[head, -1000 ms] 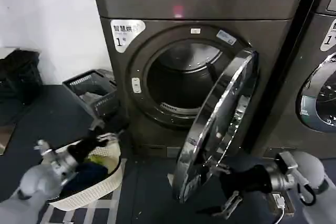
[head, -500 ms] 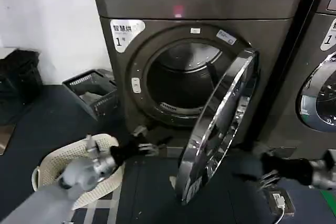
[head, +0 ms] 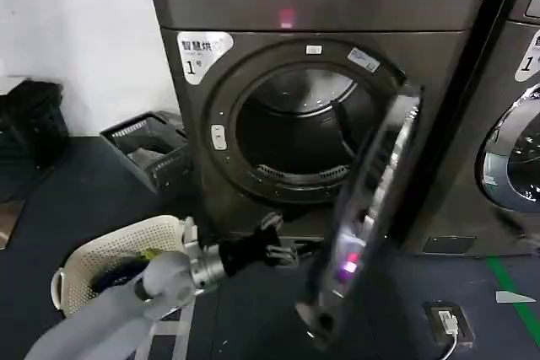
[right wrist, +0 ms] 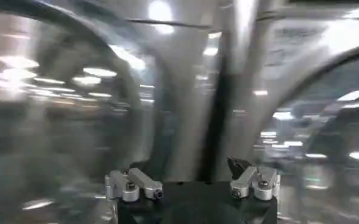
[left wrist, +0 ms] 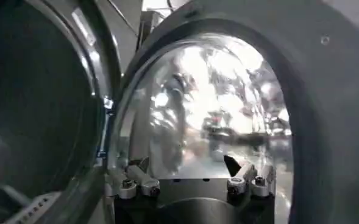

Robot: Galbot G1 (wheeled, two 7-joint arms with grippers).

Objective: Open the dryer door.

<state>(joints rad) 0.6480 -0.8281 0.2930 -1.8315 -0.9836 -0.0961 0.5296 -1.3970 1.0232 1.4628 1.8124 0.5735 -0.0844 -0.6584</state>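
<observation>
From the head camera, the door [head: 364,217] stood swung well out from the dryer [head: 321,82], hinged at the drum opening's right side and seen almost edge-on, its long axis running from the upper right of the opening down toward the floor in front, its inner face turned toward the drum [head: 295,137]. The left gripper [head: 285,252] reached in low, below the drum opening and just left of the door's lower edge, its fingers spread with nothing between them. A white basket [head: 101,267] sat on the dark floor [head: 76,200] left of the dryer, a grey crate [head: 152,153] lay farther back by the white wall [head: 76,31], and a second machine [head: 515,124] stood to the dryer's right. From the left wrist camera, the door's [left wrist: 240,103] inner face filled most of the frame, its dark grey rim curving around the shiny glass, with the drum [left wrist: 39,103] beside it; the left gripper [left wrist: 191,182] pointed at the glass, its fingers apart and empty. From the right wrist camera, the right gripper [right wrist: 191,182] showed its two fingers apart and holding nothing, in front of blurred shiny curved surfaces that I could not tell apart.
</observation>
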